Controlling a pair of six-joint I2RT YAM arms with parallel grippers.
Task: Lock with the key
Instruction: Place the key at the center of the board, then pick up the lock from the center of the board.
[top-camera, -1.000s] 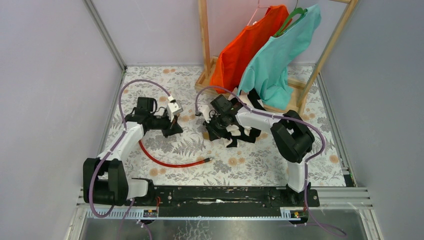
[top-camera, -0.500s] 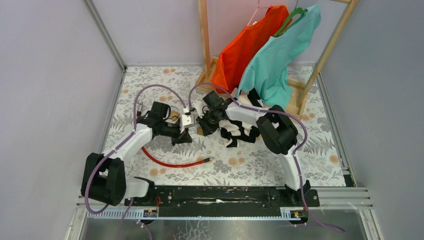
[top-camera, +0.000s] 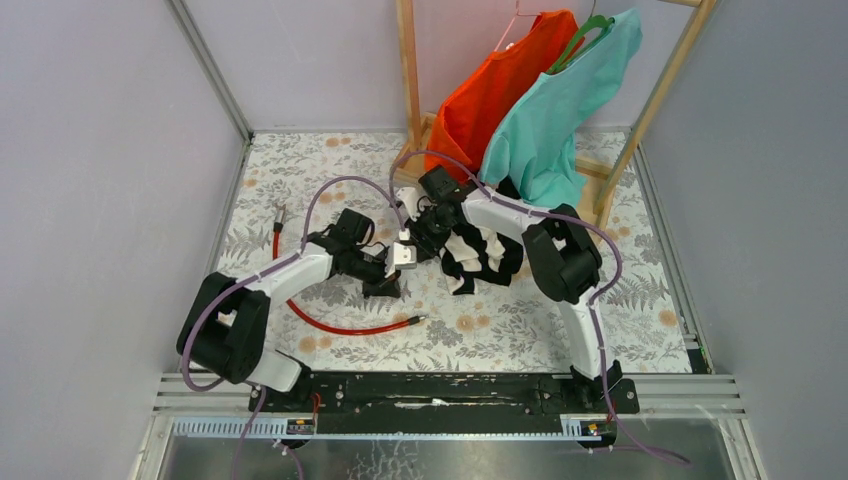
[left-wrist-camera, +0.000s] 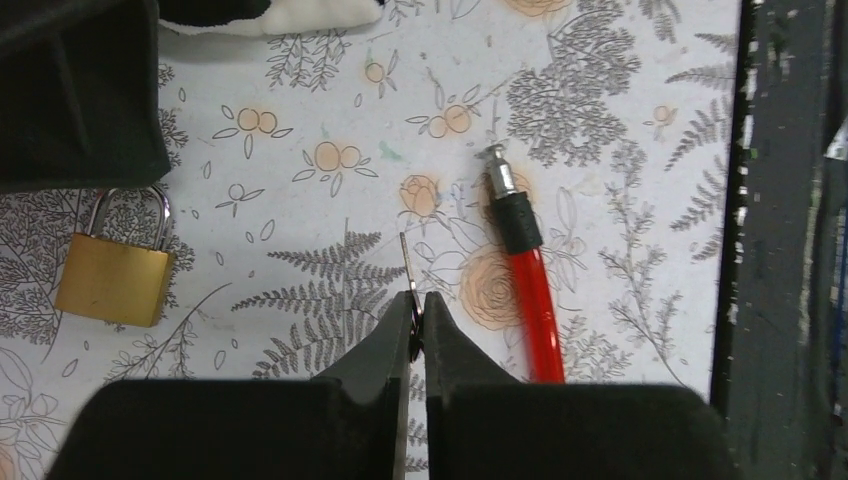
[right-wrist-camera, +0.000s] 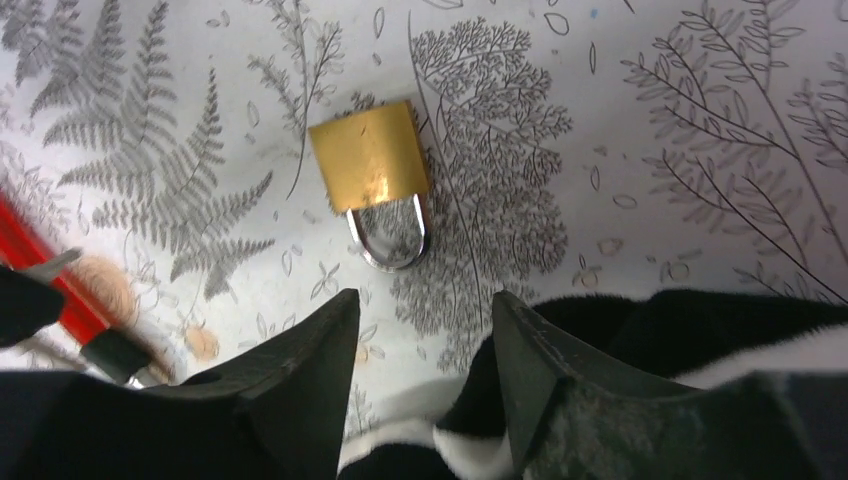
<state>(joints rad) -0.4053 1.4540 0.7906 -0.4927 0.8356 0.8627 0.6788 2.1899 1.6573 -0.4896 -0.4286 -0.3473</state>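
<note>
The left gripper (left-wrist-camera: 418, 318) is closed on the key (left-wrist-camera: 406, 262), held apparently just above the table (left-wrist-camera: 300, 100) around its middle, while the right gripper (right-wrist-camera: 425, 310) stands parted over the brass padlock (right-wrist-camera: 370, 155).

The desk (top-camera: 300, 170) is covered in a print of grey ferns and orange blossoms. A brass padlock (left-wrist-camera: 112, 275) lies flat on it near the middle, close to a crumpled black-and-white cloth (top-camera: 478, 262). A red cable (left-wrist-camera: 535, 295) curves across the near left part. A wooden rack (top-camera: 408, 90) stands at the far edge.
</note>
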